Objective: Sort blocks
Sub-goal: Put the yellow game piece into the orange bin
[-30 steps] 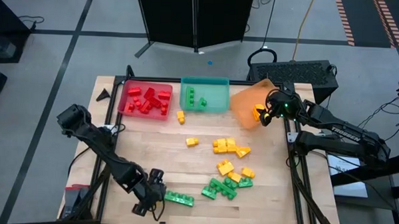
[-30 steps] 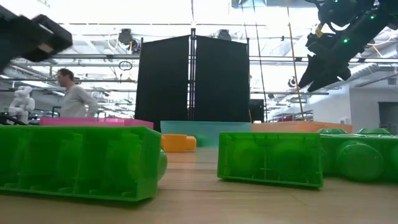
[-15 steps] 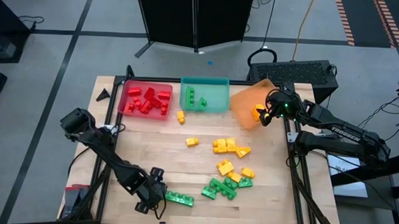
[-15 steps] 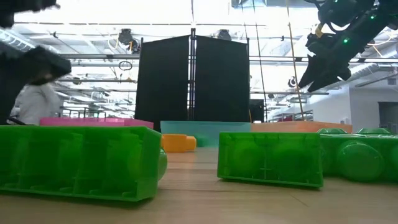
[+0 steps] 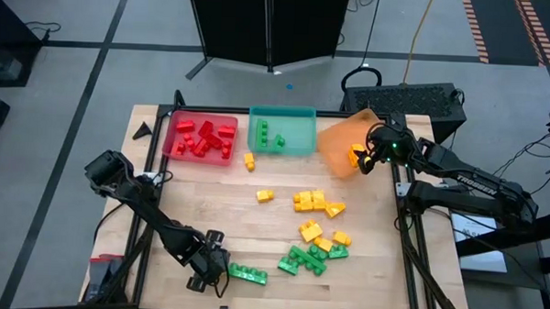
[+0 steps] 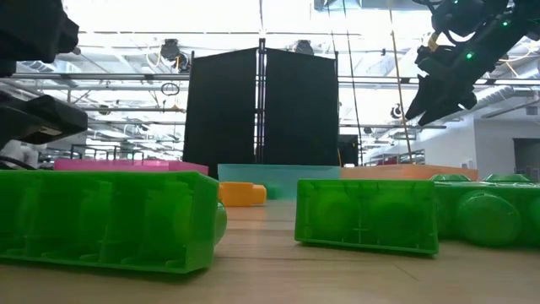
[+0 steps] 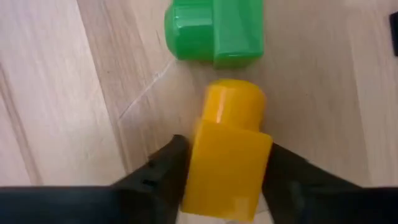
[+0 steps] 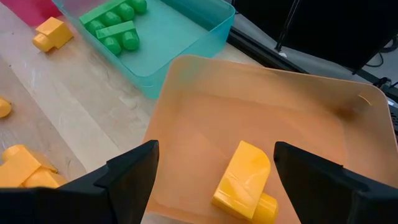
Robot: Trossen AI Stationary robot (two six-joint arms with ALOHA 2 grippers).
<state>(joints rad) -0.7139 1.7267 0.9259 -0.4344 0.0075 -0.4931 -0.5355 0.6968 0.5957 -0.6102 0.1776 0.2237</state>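
- Left claw (image 7: 227,180), at the counter's (image 5: 282,219) near left, grips one yellow block (image 7: 229,155) beside a green block (image 7: 214,31).
- Right claw (image 8: 214,171) gapes open over the orange tray (image 8: 298,118), which holds one yellow brick (image 8: 245,183).
- Three trays line the far edge.

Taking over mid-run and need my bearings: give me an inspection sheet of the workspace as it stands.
Surface: wooden table, bare planks between piles.
Job's things: red blocks in red tray; green blocks in teal tray; one yellow block in tilted orange tray; loose yellow blocks mid-table, green blocks near the front edge.
Clutter: black triangular piece at the table's far left corner.
Grippers: left claw closed around a yellow block at the front edge; right claw open above the orange tray.
Cables: yellow cable on floor behind.
Surroundings: black panel behind table.
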